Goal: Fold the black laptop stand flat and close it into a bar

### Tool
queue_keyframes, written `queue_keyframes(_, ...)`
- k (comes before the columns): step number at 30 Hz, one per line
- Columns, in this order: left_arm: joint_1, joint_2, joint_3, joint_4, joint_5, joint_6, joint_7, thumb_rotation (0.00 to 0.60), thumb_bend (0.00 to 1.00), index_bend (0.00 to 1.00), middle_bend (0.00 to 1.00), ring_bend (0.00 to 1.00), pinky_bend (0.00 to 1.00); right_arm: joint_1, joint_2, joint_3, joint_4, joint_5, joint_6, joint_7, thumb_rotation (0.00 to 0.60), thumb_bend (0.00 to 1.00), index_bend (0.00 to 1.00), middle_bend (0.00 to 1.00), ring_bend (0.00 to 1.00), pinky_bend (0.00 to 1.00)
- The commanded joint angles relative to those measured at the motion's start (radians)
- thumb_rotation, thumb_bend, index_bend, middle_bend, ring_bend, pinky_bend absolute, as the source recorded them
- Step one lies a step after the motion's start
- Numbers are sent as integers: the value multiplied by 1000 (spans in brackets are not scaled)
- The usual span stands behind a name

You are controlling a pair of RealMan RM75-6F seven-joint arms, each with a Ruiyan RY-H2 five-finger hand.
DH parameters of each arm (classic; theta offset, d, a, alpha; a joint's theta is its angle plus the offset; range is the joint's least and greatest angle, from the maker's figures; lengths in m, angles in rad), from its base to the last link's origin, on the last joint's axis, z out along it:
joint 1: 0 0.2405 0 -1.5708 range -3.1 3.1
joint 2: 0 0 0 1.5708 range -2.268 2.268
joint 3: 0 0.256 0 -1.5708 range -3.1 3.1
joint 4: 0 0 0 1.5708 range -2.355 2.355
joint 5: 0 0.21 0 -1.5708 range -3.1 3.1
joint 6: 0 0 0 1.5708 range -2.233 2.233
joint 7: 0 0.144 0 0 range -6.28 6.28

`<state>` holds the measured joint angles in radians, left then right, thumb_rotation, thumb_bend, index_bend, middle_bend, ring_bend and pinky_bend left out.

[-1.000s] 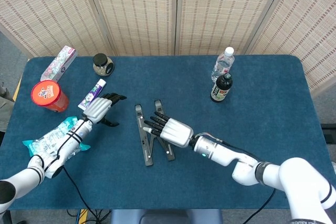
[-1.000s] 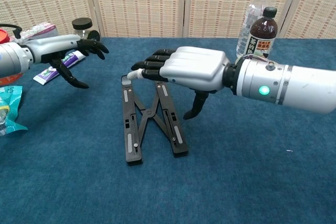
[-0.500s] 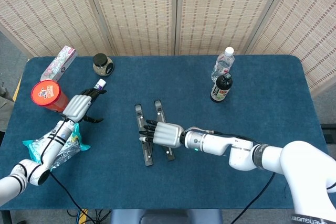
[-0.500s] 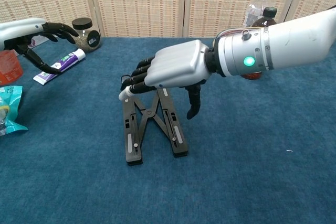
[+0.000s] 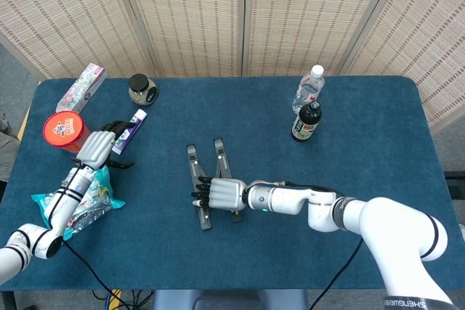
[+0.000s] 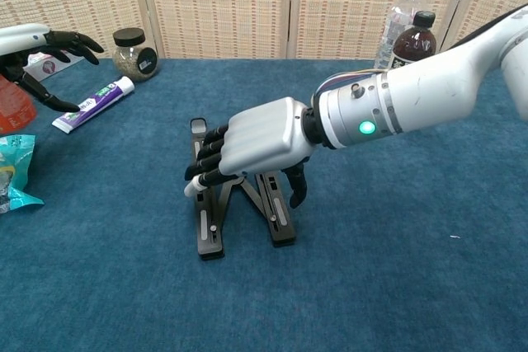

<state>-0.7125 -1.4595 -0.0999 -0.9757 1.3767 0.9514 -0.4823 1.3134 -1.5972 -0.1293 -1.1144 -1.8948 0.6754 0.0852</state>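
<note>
Item: black laptop stand (image 5: 207, 188), lying flat on the blue counter (image 5: 349, 128) in an X, its two rails still splayed; well left of the dark tea bottle (image 5: 306, 121).

Right hand (image 5: 221, 194): palm down across the stand's middle, fingers (image 6: 206, 172) curled over the left rail, thumb down beside the right rail, straddling both. Firm grip not confirmable.

Left hand (image 5: 96, 147): well left of the stand, near the toothpaste tube (image 5: 131, 130), fingers spread, holding nothing.

Step in hand, as judged: positioning the right hand over the rails. Recommended: press evenly near the pivot, keep the stand flat against the counter, and draw finger side and thumb side inward until the rails meet parallel.
</note>
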Motion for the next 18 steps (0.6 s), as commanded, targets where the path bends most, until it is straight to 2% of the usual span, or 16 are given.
queue_keyframes(1, 5, 0, 1, 4, 4, 0, -5, 600, 112, 138, 177, 97, 109, 15, -26, -16, 31, -11, 9, 29, 600, 0, 0, 0, 0, 0)
queue_keyframes(8, 15, 1, -2, 20, 6, -7, -27, 600, 112, 137, 177, 97, 108, 38, -26, -45, 49, -24, 19, 70, 600, 0, 0, 0, 0, 0)
queue_keyframes(18, 24, -5, -5, 33, 16, -2, -33, 600, 112, 136, 177, 97, 109, 64, -60, -55, 79, -20, 11, 95, 600, 0, 0, 0, 0, 0)
